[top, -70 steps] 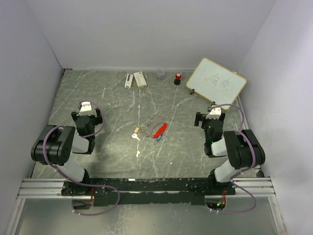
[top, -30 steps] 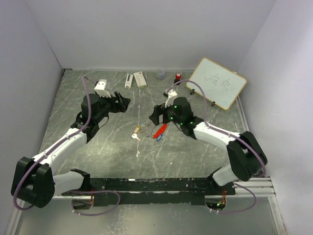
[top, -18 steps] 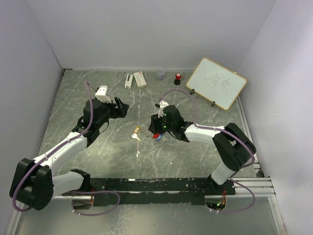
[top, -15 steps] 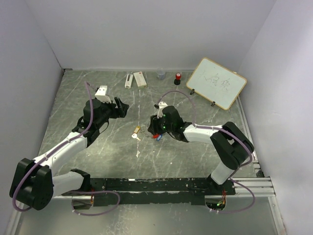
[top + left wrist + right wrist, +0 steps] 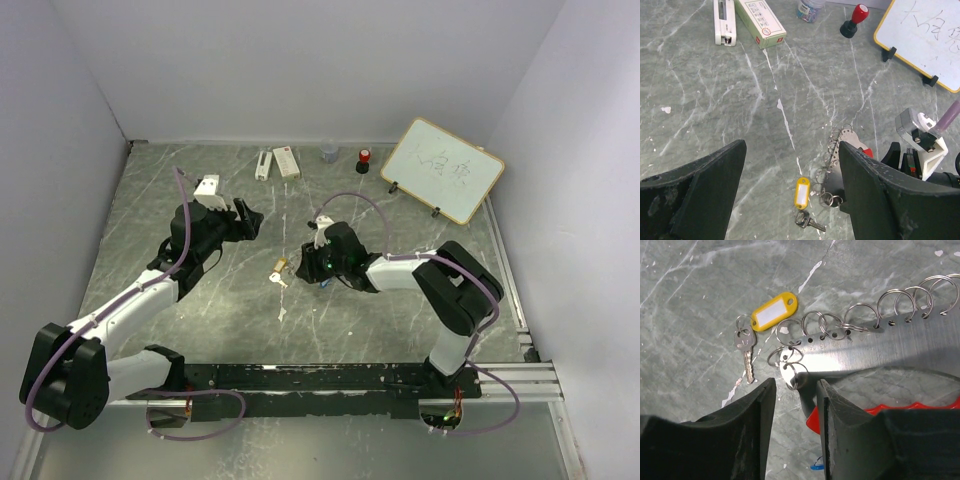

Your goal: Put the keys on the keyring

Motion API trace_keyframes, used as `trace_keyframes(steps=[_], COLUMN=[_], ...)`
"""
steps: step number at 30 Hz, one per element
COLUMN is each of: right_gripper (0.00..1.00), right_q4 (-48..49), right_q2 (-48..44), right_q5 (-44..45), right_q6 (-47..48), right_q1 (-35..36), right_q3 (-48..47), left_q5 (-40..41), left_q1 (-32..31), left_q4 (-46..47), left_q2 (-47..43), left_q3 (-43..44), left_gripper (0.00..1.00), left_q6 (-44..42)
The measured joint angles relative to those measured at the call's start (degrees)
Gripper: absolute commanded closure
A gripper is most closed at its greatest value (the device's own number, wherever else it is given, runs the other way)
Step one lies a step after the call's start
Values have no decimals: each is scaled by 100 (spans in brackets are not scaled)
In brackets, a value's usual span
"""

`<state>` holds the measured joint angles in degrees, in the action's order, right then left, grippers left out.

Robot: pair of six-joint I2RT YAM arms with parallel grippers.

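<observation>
The keyring [image 5: 880,352] lies mid-table as a shiny metal strip with several wire rings, a red tag [image 5: 880,412] and a small blue tab [image 5: 816,466]. Just left of it lies a silvery key [image 5: 746,352] on a ring with a yellow label [image 5: 774,311]; in the left wrist view the key [image 5: 809,221] lies below the yellow label [image 5: 802,192]. My right gripper [image 5: 796,382] is low over the strip's left end, jaws narrowed around it, with floor showing beside the left finger. My left gripper [image 5: 792,145] hovers wide open, up and left of the keyring [image 5: 322,262].
A tilted whiteboard [image 5: 443,170] stands at the back right. Along the back edge are a red-capped black stamp [image 5: 364,159], a small cup [image 5: 329,152], a white box [image 5: 286,161] and a white stapler-like bar [image 5: 263,164].
My right arm swung left from beside the whiteboard and came down onto the keyring's left end, jaws narrowing from wide. The left arm reached out over the table and stayed open.
</observation>
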<state>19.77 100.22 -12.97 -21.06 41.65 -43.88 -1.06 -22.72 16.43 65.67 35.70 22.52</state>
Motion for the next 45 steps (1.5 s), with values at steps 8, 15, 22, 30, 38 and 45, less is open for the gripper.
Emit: trace_keyframes(steps=[8, 15, 22, 30, 38, 45], right_gripper=[65, 65, 66, 72, 93, 98], right_q4=[111, 109, 52, 4, 46, -9], right_q2=[68, 66, 66, 192, 400, 369], right_q5=[-37, 46, 116, 160, 116, 166], right_q6=[-17, -11, 17, 81, 101, 129], right_q1=[17, 96, 140, 155, 160, 195], right_q3=[-7, -20, -105, -275, -391, -391], left_q5=[0, 0, 2, 4, 48, 70], left_q1=[0, -2, -2, -2, -2, -2], left_q4=[0, 2, 2, 4, 2, 4], left_q2=[17, 44, 46, 105, 146, 149], left_q3=[0, -4, -28, -31, -31, -31], left_gripper=[14, 14, 14, 14, 14, 15], left_q6=[0, 0, 0, 0, -2, -2])
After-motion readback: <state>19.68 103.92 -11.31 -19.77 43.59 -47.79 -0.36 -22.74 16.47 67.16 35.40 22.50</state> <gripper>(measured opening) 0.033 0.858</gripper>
